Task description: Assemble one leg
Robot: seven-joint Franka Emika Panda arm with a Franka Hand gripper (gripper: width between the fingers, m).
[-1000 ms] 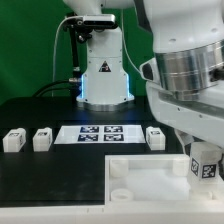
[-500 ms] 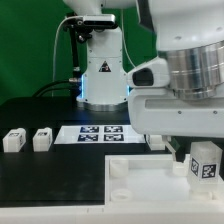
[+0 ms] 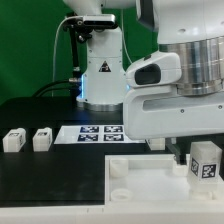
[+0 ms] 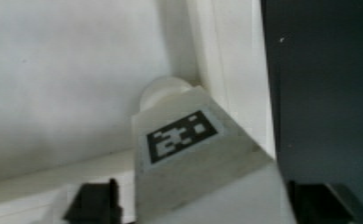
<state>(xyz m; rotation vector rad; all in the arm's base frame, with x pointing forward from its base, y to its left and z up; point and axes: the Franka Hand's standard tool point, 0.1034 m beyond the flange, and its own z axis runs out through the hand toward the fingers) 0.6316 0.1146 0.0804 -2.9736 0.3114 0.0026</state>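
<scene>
Gripper over a tagged leg at the white panel corner.
Jaws spread, flanking the leg, seemingly without touching it.

- Legs: I count three in plain sight. Two legs are at the exterior view's left and one leg is at its right.
- Panel: one.
- Marker board: one. I count four tags on it.
- Arm: one.
- Tag on the leg in my wrist view: one.
</scene>
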